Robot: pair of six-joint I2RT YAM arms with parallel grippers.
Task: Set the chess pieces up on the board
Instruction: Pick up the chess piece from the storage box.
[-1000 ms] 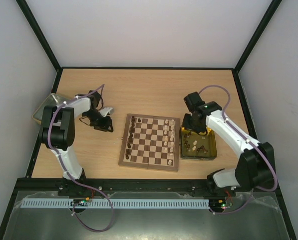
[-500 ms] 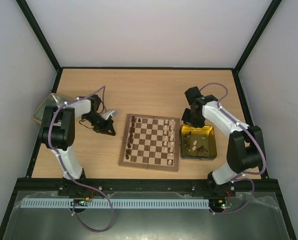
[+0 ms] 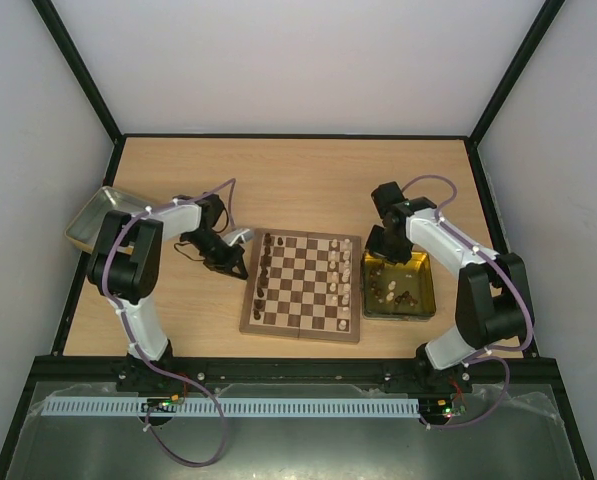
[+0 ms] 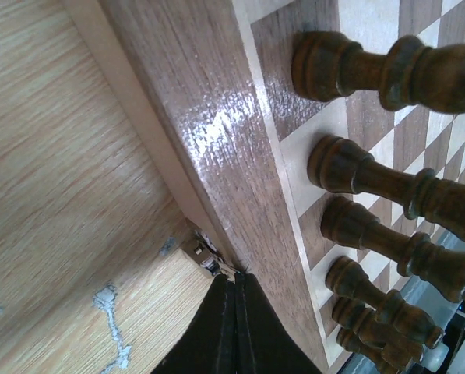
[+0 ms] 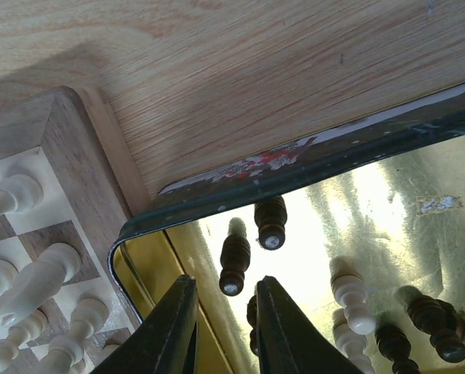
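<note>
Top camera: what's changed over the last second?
The left gripper swung right to the board, jaws shut and empty. The right gripper lowered a little over the yellowish tray's far corner, jaws open. The chess pieces and tray shifted slightly right.

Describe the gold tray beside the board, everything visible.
The gold tray is a shallow rectangular tin, rounded corners, dark rim, shiny yellow inside. It lies flat on the table right of the board, close beside its edge. Dark and pale chess pieces sit loose inside. The right gripper hangs open over its far left corner.
</note>
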